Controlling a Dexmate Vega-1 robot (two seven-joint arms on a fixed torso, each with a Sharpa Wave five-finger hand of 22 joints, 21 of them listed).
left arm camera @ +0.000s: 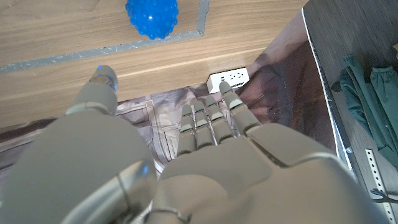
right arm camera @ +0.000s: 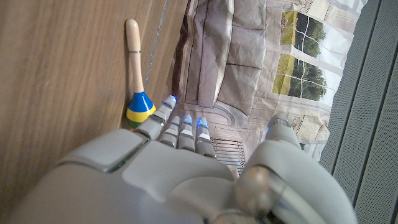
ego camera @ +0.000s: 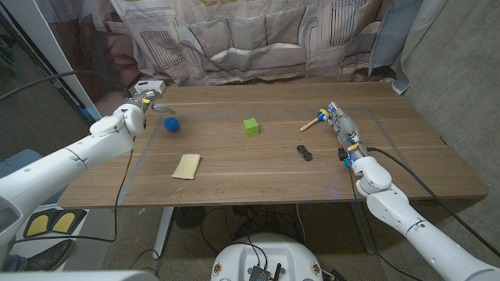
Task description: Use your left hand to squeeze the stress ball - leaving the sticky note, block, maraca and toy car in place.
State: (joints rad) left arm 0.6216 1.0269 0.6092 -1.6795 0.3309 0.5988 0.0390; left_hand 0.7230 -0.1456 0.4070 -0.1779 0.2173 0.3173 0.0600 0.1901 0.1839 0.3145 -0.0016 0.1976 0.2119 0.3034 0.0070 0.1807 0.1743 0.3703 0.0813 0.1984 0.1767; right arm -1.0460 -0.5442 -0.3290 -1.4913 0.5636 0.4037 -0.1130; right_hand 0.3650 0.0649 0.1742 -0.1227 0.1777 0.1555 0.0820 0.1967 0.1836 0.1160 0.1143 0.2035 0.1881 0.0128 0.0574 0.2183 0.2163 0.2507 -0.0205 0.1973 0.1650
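left hand (ego camera: 145, 99) empty, near stress ball (ego camera: 172, 123) | right hand (ego camera: 336, 117) beside maraca (ego camera: 312, 121)

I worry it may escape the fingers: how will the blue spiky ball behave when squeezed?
The blue ball looks round, so a nudge from the left robot hand could roll it. Its nubs probably aid grip, and it likely yields softly.

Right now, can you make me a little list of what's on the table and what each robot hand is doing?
stress ball: blue, spiky, far left of the wooden table
left hand: open, beside the ball, not touching it
right hand: open, holding nothing, next to the maraca
maraca: lying down, wooden handle
block: green, middle of table
toy car: dark, nearer the right hand
sticky note: yellow, near front edge
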